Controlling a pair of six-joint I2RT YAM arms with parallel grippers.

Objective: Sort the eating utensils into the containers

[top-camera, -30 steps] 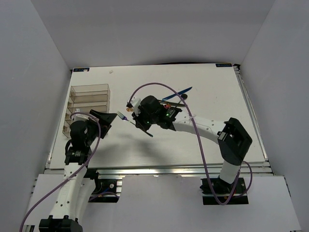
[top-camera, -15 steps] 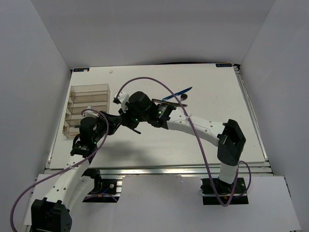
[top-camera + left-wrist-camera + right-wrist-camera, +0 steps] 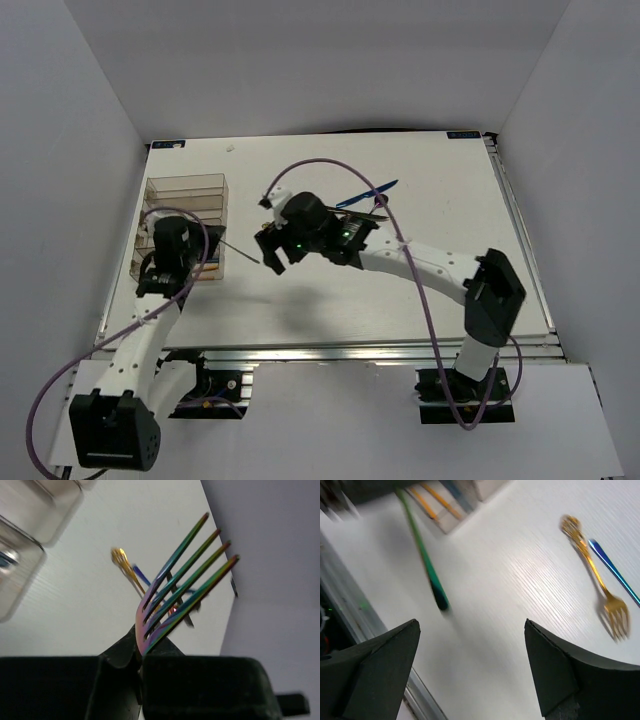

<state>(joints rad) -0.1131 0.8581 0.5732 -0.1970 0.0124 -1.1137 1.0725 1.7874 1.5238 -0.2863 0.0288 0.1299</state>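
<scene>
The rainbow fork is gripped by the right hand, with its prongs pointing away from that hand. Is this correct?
Not quite. The left hand grips the rainbow fork, not the right one. The left wrist view shows its jaws shut on the fork's neck, with the prongs pointing away from that hand. In the right wrist view the right hand is open, with nothing between its fingers.

A rainbow fork [image 3: 185, 580] is clamped at its neck by the left gripper [image 3: 140, 665], tines angled upward. Behind the fork, a gold utensil [image 3: 125, 567] and a blue utensil [image 3: 142, 575] are seen on the table [image 3: 75, 610]; a clear organiser [image 3: 30, 525] is glimpsed to its upper left.
</scene>
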